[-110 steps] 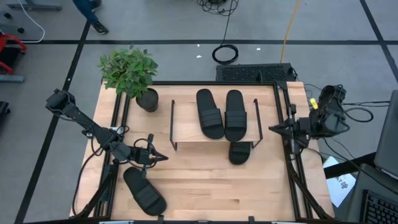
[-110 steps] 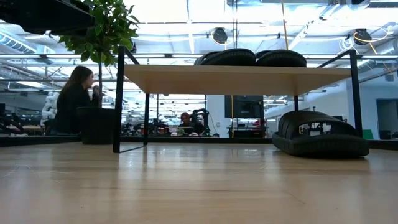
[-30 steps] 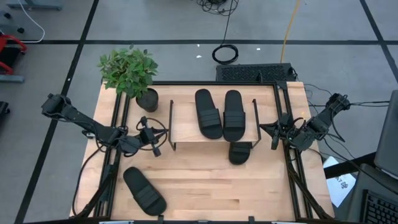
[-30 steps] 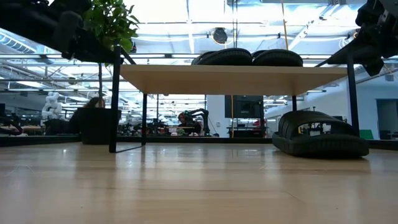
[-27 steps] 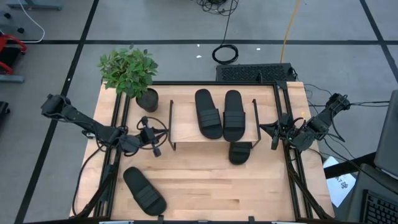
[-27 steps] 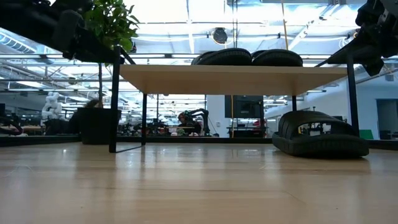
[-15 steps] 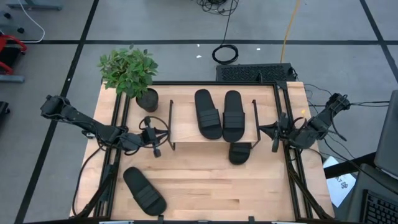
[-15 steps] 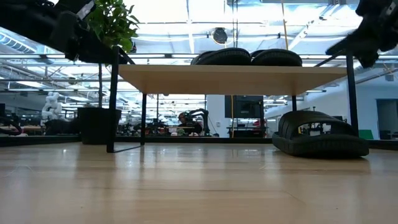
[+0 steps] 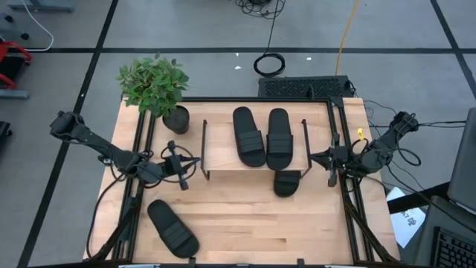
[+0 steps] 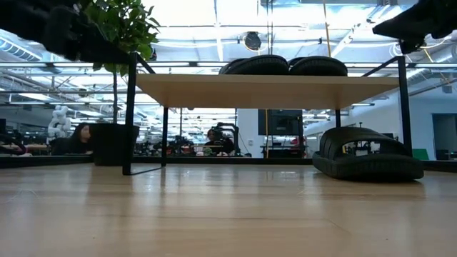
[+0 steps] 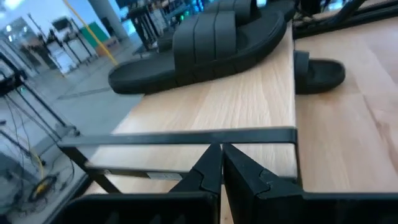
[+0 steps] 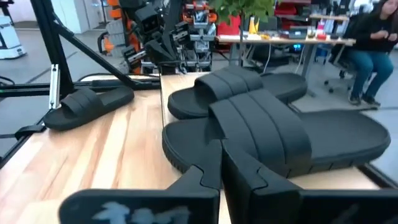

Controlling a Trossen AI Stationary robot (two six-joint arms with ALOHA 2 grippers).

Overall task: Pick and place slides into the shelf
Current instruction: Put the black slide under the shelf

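High view: both sets of fingers closed and empty, left gripper (image 9: 186, 167) and right gripper (image 9: 327, 158) flanking the shelf (image 9: 223, 152). Risk: nudging the frame, toppling the slides (image 9: 260, 137) on top.

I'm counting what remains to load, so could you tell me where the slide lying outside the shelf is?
In the high view, that slide lies at the table's near-left corner, just below the left gripper.

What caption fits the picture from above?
Two slides sit on the shelf, one under its edge, one loose; left hand and right hand flank it, shut.
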